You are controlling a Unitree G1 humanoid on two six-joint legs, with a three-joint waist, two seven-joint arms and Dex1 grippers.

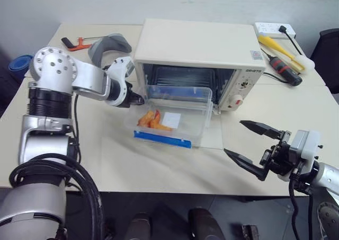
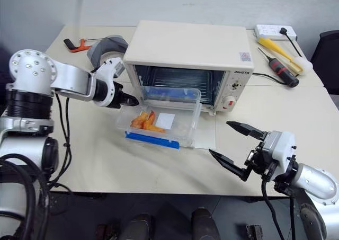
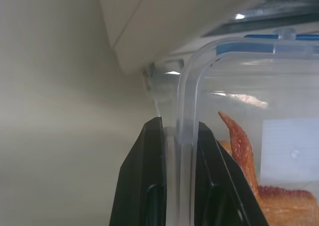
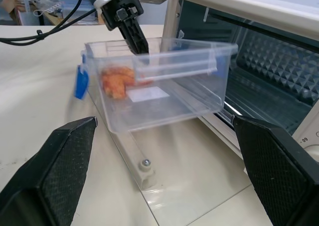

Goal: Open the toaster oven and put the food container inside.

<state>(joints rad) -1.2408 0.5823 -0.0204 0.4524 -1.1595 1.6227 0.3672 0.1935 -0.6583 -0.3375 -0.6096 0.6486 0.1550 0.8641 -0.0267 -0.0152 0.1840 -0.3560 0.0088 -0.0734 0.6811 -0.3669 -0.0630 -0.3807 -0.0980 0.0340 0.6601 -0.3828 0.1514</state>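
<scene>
a: while my left claw (image 2: 128, 99) pinches one wall of the food container (image 2: 161, 118), fingers nearly shut on that thin rim, what worries you?

b: the hold is at one corner only. the box hangs tilted above the dropped glass door (image 4: 189, 173), so its weight could twist it out of my fingers (image 3: 149, 181).

a: where does it sit relative to you?

b: just ahead of my fingertips, at the mouth of the toaster oven (image 1: 198, 57), not yet on the rack. its far edge could catch the door frame and spill the orange food (image 1: 152, 120).

a: and the right claw (image 1: 252, 149)?

b: spread wide, holding nothing, well apart from the box, too far to steady it.
</scene>
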